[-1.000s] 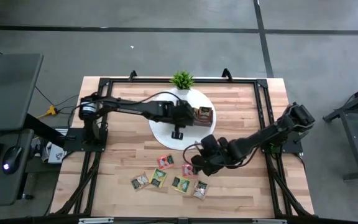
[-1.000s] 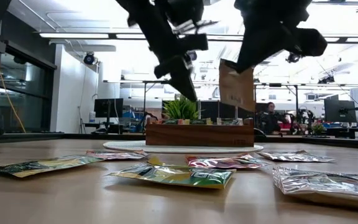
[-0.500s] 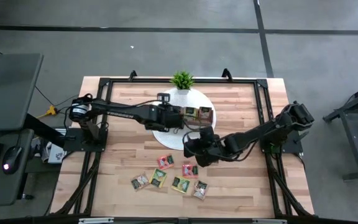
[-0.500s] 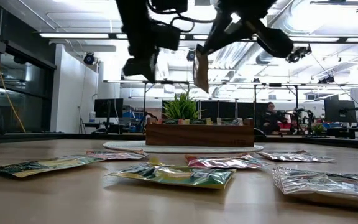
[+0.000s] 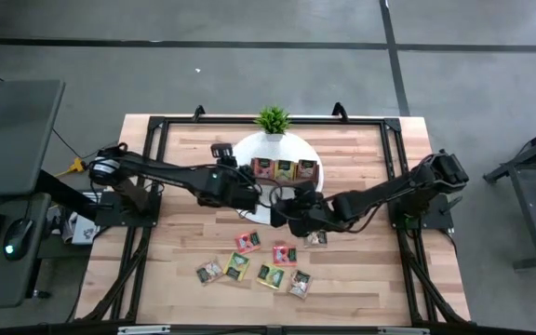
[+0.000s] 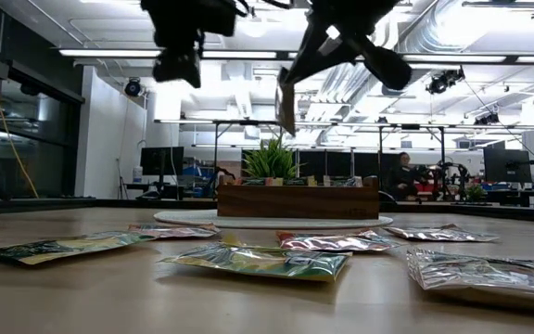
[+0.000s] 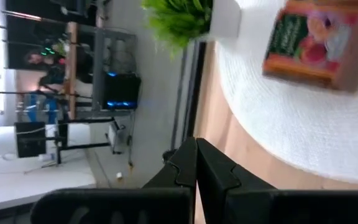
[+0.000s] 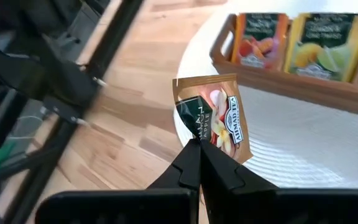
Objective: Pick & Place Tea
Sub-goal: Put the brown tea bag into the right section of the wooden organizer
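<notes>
Over on the left, left gripper (image 5: 240,195) pinched shut on nothing, hovering above the near-left edge of the white round mat (image 5: 249,209), clear of the action. Just right of it, right gripper (image 5: 291,212) clamped tight on the bottom edge of one tea sachet (image 8: 213,117), a tan wrapper with a dark label, hanging up off the table over the mat's near rim. Straight ahead of those jaws, across the mat: the wooden tray (image 5: 285,171), long axis running left to right, compartments side by side, each already showing sachets standing in it. Sachet held with its edge toward the tray, so probably only a short push forward and a drop left, with the right arm clearly the nearer and the one loaded. Low view: same sachet (image 6: 286,104) edge-on, high above the tray (image 6: 297,200). Nearer the front edge, loose sachets (image 5: 254,264) lying flat, waiting, one more (image 5: 315,239) further right.
</notes>
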Controlling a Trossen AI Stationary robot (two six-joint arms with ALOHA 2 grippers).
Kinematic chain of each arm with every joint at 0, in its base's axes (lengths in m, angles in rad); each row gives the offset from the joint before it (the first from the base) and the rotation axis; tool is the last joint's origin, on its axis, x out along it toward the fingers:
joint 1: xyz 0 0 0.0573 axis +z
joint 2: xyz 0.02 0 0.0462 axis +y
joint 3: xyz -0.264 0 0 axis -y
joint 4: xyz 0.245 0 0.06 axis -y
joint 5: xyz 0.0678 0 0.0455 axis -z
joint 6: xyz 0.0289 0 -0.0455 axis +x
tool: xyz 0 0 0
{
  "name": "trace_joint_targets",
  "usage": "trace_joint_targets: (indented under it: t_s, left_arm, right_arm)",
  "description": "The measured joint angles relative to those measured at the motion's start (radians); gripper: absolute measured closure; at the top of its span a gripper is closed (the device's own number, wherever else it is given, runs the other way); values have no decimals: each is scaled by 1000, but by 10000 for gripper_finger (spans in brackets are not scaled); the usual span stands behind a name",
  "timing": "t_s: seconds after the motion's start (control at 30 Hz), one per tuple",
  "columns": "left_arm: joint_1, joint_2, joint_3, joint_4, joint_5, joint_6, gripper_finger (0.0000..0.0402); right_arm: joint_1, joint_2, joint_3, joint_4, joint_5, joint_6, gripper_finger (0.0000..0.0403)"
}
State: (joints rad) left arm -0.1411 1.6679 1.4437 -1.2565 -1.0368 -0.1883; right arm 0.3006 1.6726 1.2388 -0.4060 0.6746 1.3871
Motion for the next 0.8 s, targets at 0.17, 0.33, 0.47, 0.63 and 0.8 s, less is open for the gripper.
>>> trace_joint_targets:
  t_s: [0.17,0.33,0.47,0.63,0.8]
  left_arm:
    - [33,-116,-41,19,-7,3,402]
    - [67,-284,-220,223,81,64,402]
    - [76,-442,-425,558,261,243,402]
    - [89,-547,-590,870,503,342,402]
    - [150,-564,-616,979,786,420,402]
  right_arm:
    - [29,-4,0,-23,80,74,403]
    - [29,-12,0,2,135,85,403]
    - [21,-17,0,35,146,72,403]
    - [14,-32,0,27,11,-169,403]
    - [-11,-65,0,74,-264,-536,403]
